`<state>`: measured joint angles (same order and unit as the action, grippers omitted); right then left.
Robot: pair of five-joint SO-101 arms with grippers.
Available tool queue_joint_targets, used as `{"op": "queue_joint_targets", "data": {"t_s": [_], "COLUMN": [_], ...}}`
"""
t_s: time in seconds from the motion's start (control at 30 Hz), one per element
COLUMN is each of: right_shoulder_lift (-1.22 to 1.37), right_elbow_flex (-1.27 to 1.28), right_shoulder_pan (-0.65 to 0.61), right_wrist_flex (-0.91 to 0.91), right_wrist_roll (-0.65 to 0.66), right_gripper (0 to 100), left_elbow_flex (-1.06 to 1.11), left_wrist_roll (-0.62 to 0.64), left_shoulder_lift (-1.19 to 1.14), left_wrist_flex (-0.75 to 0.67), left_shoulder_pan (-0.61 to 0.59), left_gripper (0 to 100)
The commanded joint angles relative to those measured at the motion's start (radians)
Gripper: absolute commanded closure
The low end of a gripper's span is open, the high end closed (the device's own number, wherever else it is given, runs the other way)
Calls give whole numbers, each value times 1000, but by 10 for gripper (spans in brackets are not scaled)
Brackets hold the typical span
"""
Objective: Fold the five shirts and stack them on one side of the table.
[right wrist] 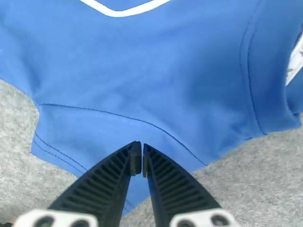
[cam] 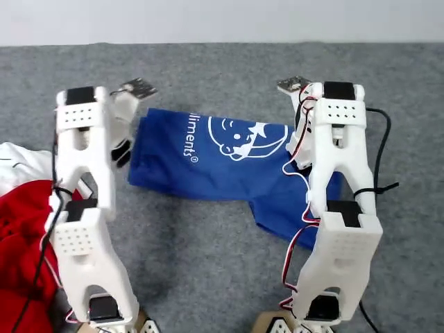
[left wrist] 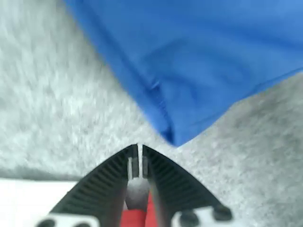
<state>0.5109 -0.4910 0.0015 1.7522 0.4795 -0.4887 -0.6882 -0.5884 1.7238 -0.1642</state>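
A blue shirt (cam: 208, 166) lies spread in the middle of the high view on the grey table (cam: 208, 270), its white print (cam: 239, 137) facing up near the upper centre of the frame and one part of the cloth reaching down toward the lower right. At the left edge of the frame a red shirt (cam: 24, 236) sits in a crumpled heap, with a white shirt (cam: 17, 163) just above it and touching it; both are apart from the blue one. The left arm (cam: 83, 159) stands at the left of the high view, its far end just beside the blue shirt's left edge. In the left wrist view the left gripper (left wrist: 140, 152) has its jaws drawn together to a hairline gap with nothing between them, and its tips are over bare grey table close to a corner of the blue shirt (left wrist: 199, 61). The right arm (cam: 336, 159) rises at the right of the high view, over the shirt's right part. In the right wrist view the right gripper (right wrist: 141, 158) is likewise closed tip to tip, poised above the blue shirt (right wrist: 142, 71) near a stitched seam; no cloth shows between its jaws.
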Motion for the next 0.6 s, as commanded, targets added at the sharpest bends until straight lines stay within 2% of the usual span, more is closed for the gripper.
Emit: {"op": "queue_joint_targets", "data": {"t_s": [0.0,0.1,0.23,0.57], "right_shoulder_lift": [-65,-58,13,102], "right_elbow_flex": [-5,-2,-2,-8], "right_shoulder_pan": [-8,-8,-4,-4], "right_wrist_flex": [36,35,35,24], "right_wrist_roll": [-9,-6,-5,-9], "right_gripper": [988,988,988,988], "left_elbow_flex": [-30,-31,-35,-104], "left_wrist_roll": [38,78,84,60], "left_shoulder_lift": [44,-44,-181,-216], "left_wrist_flex": [-51,-129,-149,31], "left_shoulder_pan": [68,95,112,-11], "left_gripper": [967,967,967,967]}}
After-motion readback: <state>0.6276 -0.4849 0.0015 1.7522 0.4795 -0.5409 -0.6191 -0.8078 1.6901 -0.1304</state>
